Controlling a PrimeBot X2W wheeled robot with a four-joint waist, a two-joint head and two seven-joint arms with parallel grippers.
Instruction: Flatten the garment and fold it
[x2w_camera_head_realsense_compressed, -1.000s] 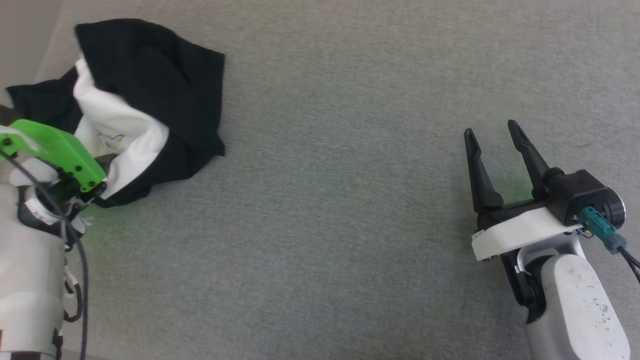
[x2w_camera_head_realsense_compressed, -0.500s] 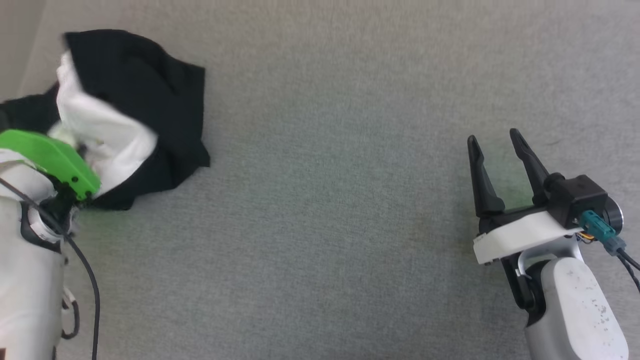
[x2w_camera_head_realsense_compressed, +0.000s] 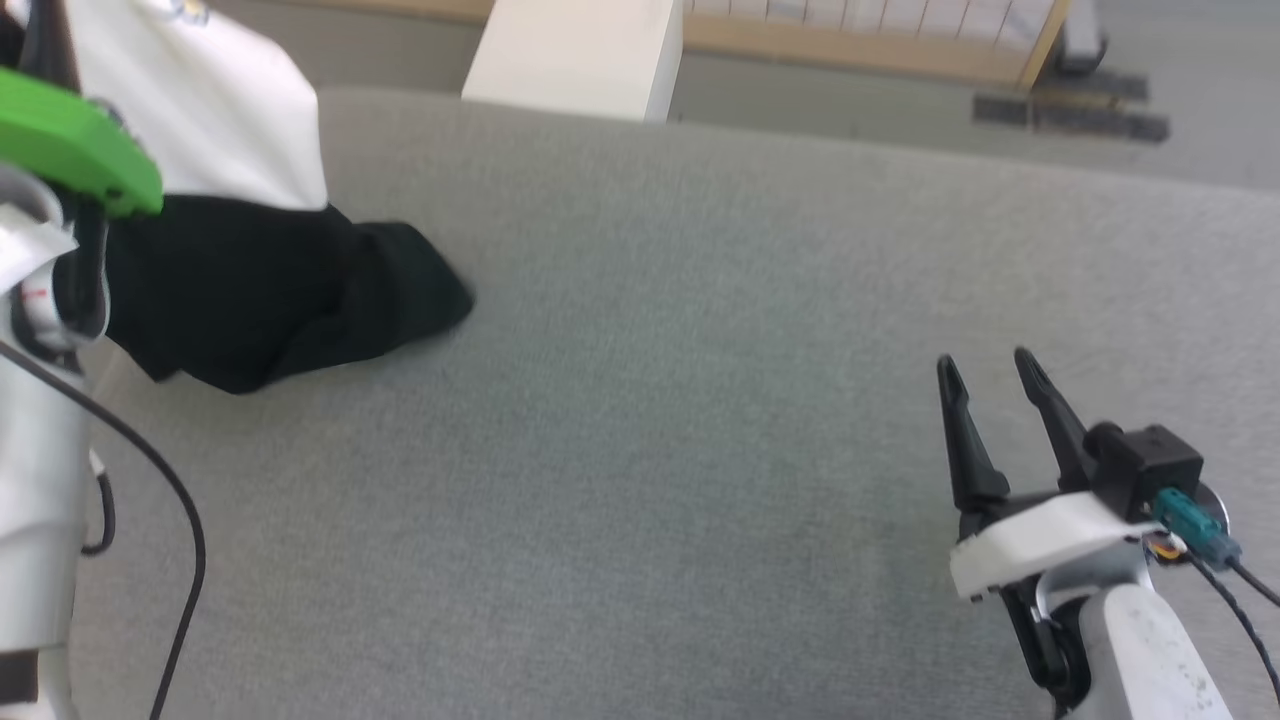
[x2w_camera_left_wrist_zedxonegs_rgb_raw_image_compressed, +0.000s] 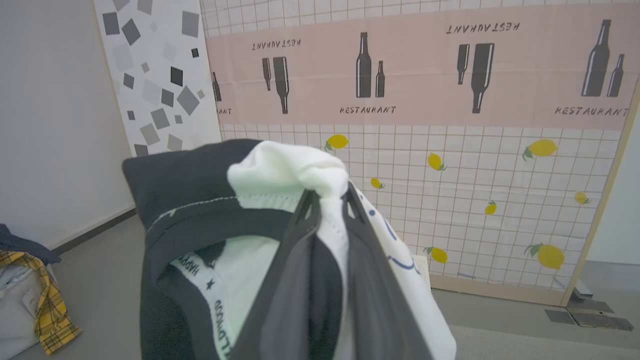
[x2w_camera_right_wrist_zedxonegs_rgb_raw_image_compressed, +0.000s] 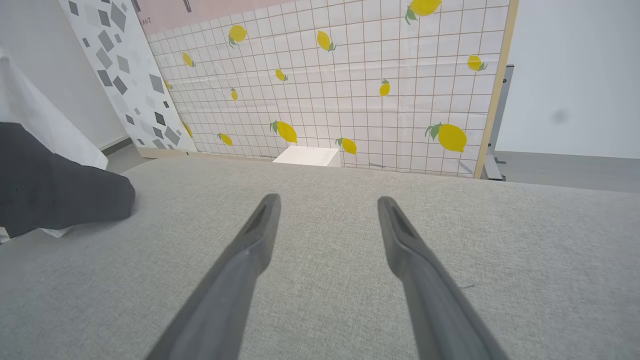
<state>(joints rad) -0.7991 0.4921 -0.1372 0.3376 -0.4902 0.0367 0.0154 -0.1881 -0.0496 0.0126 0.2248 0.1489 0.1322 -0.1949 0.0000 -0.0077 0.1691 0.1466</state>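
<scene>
The garment (x2w_camera_head_realsense_compressed: 240, 160), white-bodied with black sleeves, hangs lifted at the upper left of the head view, and its black lower part (x2w_camera_head_realsense_compressed: 300, 300) still rests on the grey table. In the left wrist view my left gripper (x2w_camera_left_wrist_zedxonegs_rgb_raw_image_compressed: 327, 197) is shut on a white fold of the garment (x2w_camera_left_wrist_zedxonegs_rgb_raw_image_compressed: 280, 170) beside the black neckband. My right gripper (x2w_camera_head_realsense_compressed: 985, 365) stands open over bare table at the lower right, far from the cloth. Between its fingers (x2w_camera_right_wrist_zedxonegs_rgb_raw_image_compressed: 260, 225) is nothing, and the garment's black sleeve (x2w_camera_right_wrist_zedxonegs_rgb_raw_image_compressed: 55, 185) lies at that view's left edge.
The grey fabric table (x2w_camera_head_realsense_compressed: 650, 400) spreads across the middle and right. A white box (x2w_camera_head_realsense_compressed: 575, 50) stands beyond its far edge. A tiled panel with lemons (x2w_camera_right_wrist_zedxonegs_rgb_raw_image_compressed: 350, 85) backs the scene. A pile of clothes (x2w_camera_left_wrist_zedxonegs_rgb_raw_image_compressed: 25, 290) lies on the floor at the left.
My left gripper shut on the garment and raised it, so the cloth now hangs instead of lying crumpled. The head camera tilted up. My right gripper stayed open.
</scene>
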